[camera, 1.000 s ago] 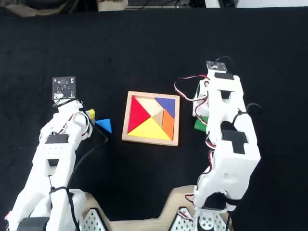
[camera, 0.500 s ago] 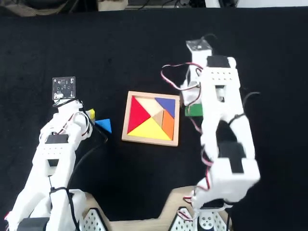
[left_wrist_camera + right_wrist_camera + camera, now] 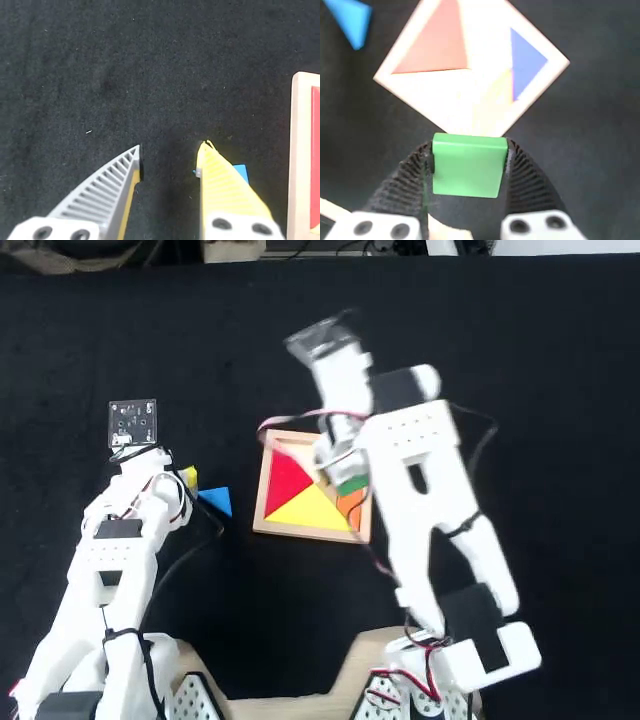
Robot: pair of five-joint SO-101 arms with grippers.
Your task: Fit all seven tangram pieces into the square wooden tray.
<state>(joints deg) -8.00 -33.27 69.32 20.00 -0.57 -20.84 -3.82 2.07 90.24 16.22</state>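
Observation:
The square wooden tray (image 3: 260, 502) lies mid-table holding a red triangle (image 3: 285, 480), a yellow triangle (image 3: 310, 508) and an orange piece (image 3: 350, 505). My right gripper (image 3: 345, 478) hovers over the tray's right half, shut on the green square (image 3: 350, 484). In the right wrist view the green square (image 3: 467, 165) sits clamped in the gripper (image 3: 467, 150), just short of the tray (image 3: 382, 77), which shows its red triangle (image 3: 437, 47) and a dark blue triangle (image 3: 525, 60). A light blue triangle (image 3: 217, 500) lies on the cloth beside my open left gripper (image 3: 185, 478).
Black cloth covers the table. In the left wrist view the open gripper (image 3: 170, 155) sits low over bare cloth, the light blue triangle (image 3: 241, 172) peeks past its yellow finger (image 3: 217, 180), and the tray's rim (image 3: 299, 150) is farther off. The right arm hides much of the tray.
The right arm lifted the green square from the cloth right of the tray and swung it left over the tray. The left arm has stayed still.

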